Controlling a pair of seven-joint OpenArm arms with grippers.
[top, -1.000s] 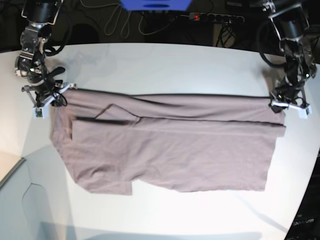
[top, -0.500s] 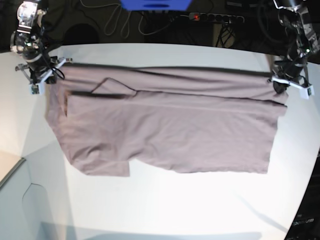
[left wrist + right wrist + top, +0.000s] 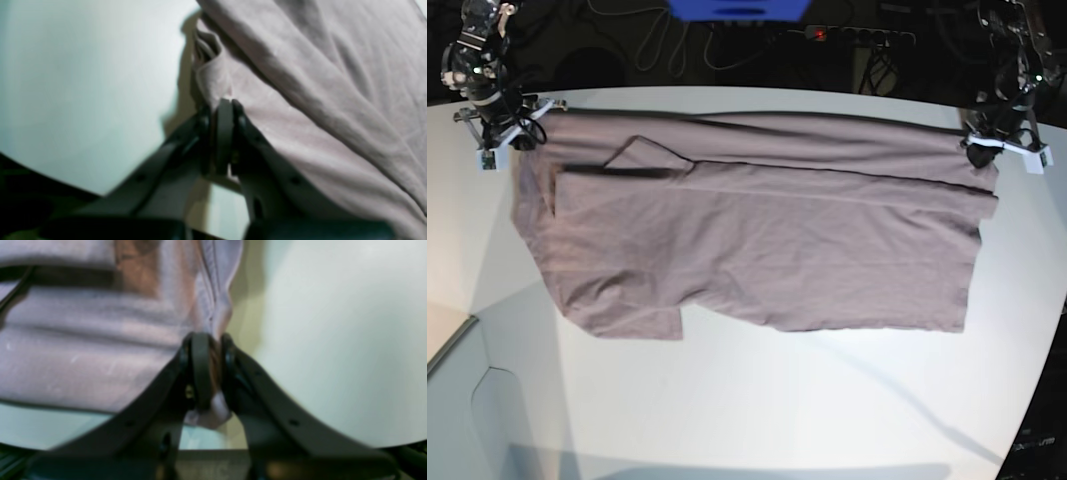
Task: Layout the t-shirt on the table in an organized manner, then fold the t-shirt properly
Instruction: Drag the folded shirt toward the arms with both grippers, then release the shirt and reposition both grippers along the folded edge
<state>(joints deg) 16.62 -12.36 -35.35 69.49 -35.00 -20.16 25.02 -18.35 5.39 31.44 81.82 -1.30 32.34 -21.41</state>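
Note:
The mauve-grey t-shirt point(image 3: 757, 240) is stretched across the white table point(image 3: 757, 400), its far edge held down between the two arms and the rest lying on the top. My left gripper point(image 3: 987, 150) at the far right is shut on the t-shirt's corner; in the left wrist view its black fingers point(image 3: 223, 133) pinch the cloth point(image 3: 317, 100). My right gripper point(image 3: 512, 125) at the far left is shut on the other corner, where the fingers point(image 3: 203, 370) clamp a bunched fold of the t-shirt point(image 3: 100, 340). One sleeve point(image 3: 642, 322) lies at the front left.
Behind the table's curved far edge run cables and a power strip point(image 3: 857, 35), with a blue object point(image 3: 737, 8) at the top. A pale floor area point(image 3: 447, 330) shows past the table's left edge.
Both grippers have moved toward the far edge of the table, dragging the held edge of the t-shirt with them. The whole shirt has slid farther away.

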